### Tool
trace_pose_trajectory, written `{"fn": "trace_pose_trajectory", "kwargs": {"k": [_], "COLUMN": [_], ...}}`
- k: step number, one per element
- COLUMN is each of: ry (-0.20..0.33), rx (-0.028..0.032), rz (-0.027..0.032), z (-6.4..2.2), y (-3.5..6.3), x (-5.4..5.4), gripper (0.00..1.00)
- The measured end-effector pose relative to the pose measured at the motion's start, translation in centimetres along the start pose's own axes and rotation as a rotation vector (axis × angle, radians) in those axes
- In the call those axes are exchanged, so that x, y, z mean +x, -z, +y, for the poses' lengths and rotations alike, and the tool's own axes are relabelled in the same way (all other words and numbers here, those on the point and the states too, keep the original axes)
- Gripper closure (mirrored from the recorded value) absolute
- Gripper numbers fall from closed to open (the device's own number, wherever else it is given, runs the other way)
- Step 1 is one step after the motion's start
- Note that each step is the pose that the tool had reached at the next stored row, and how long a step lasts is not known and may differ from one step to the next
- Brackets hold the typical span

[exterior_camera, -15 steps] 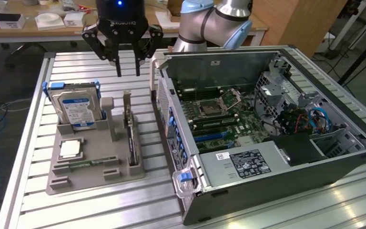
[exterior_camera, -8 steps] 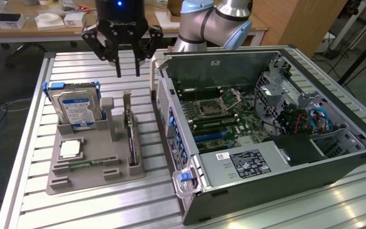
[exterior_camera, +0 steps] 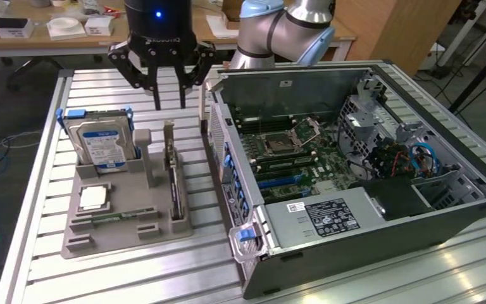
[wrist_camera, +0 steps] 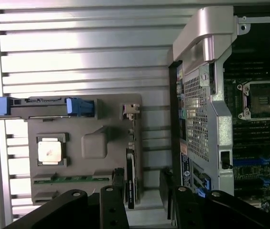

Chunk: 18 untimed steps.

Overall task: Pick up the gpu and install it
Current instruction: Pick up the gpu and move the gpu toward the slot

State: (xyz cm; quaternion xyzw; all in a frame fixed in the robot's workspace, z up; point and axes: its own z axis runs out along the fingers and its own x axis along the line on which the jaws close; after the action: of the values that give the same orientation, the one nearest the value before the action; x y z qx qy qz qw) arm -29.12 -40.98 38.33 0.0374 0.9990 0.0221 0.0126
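The robot's fingers [exterior_camera: 190, 75] are partly open and hold nothing. In the exterior view they hang over the far end of the grey tray [exterior_camera: 124, 237] on the surface [exterior_camera: 99, 278]. The gpu [exterior_camera: 173, 174] stands on its thin edge in a slot on the exterior view's right of the tray, just beside the open computer case [exterior_camera: 353, 158]. The hard drive [exterior_camera: 99, 142] stands on the exterior view's left. I think the job now is reaching the gpu. To do it well, one finger should go on each side of the card, come straight down, and squeeze softly so it does not tip.
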Motion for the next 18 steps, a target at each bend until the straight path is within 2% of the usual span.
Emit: {"fn": "trace_pose_trajectory", "kwargs": {"k": [3, 12, 18], "ry": [0.0, 0.0, 0.0], "rx": [0.0002, 0.0, 0.0], "rz": [0.0001, 0.0, 0.0], "z": [-0.36, -2.13, -2.94], "y": [-0.4, -1.69, -2.71], "x": [0.1, 0.4, 0.7], "gripper": [0.57, 0.57, 0.57]}}
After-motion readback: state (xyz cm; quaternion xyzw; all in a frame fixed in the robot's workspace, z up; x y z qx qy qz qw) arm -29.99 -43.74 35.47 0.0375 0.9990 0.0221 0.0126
